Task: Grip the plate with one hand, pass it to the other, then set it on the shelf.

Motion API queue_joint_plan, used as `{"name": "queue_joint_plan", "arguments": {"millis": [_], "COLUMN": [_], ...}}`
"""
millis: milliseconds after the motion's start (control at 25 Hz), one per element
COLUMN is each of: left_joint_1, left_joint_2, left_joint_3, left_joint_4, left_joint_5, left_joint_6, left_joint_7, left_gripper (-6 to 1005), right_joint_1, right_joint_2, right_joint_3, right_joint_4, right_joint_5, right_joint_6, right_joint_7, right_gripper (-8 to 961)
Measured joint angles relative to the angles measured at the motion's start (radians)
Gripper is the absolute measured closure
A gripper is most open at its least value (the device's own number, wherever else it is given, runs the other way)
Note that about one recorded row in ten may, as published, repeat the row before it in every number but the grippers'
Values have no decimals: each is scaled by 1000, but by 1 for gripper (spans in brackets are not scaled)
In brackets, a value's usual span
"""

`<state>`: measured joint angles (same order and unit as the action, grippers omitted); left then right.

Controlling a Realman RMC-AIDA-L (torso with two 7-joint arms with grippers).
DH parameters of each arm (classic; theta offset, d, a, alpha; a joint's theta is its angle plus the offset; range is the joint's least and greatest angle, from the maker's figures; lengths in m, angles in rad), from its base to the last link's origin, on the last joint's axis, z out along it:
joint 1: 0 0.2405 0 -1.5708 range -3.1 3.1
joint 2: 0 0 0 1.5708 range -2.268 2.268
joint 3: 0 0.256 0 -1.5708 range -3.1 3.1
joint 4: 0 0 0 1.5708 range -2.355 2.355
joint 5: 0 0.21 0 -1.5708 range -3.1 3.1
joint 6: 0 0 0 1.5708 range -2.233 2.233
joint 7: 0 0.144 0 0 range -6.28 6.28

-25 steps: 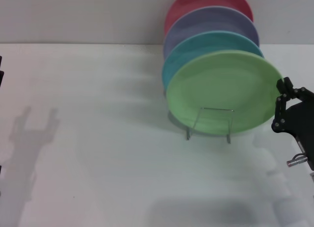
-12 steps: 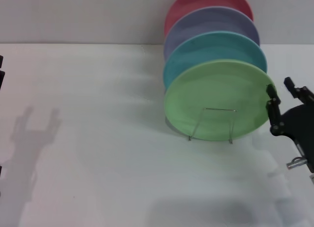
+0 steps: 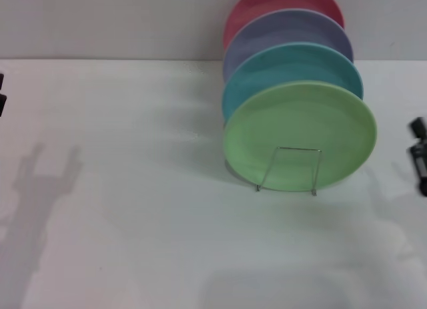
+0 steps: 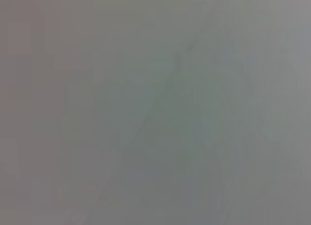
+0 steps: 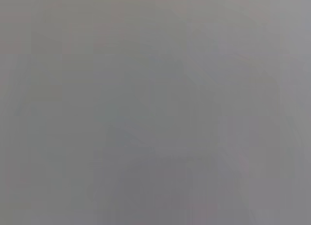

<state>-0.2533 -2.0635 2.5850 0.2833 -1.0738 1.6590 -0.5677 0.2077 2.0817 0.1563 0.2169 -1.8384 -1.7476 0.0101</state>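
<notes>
The green plate stands on edge right of centre, propped by the wire shelf ahead of three plates. The right gripper shows at the right edge; its jaws cannot be judged.

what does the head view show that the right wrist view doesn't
Only the head view shows the scene: the green plate stands upright at the front of the wire shelf, with teal, lavender and red plates behind it on the white table. The right tool sits at the right edge, apart from the plate; the left tool barely shows at the left edge. Only the right wrist view: nothing, just a featureless grey field. Shared: no object appears in both.
</notes>
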Motion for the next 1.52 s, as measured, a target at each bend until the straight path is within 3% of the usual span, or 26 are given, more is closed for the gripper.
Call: {"name": "queue_joint_plan", "arguments": {"millis": [280,400,840,1520], "left_joint_1": [-44,-61,-72,-89], "left_joint_2": [-4,-7,-10,-10], "left_joint_3": [-1,-26,-114,-97], "left_joint_4": [-17,-13,-13,-13], "left_joint_5": [-2,-8,-9,6], "left_joint_6": [-92,-173,-264,-294], "left_joint_7": [236,362,441,440], "left_gripper": [170,170,170,170], "right_joint_1": [12,34,99,134], "right_joint_2": [-2,-3,-7,-1], "right_joint_3": [141,184,432,464], "right_joint_4": [-176,-241,-286,-213], "right_joint_5": [21,22,24,47], "right_joint_6": [18,45,218,218], "right_joint_7": [478,560,555,397], "right_gripper": [432,394,308,306]}}
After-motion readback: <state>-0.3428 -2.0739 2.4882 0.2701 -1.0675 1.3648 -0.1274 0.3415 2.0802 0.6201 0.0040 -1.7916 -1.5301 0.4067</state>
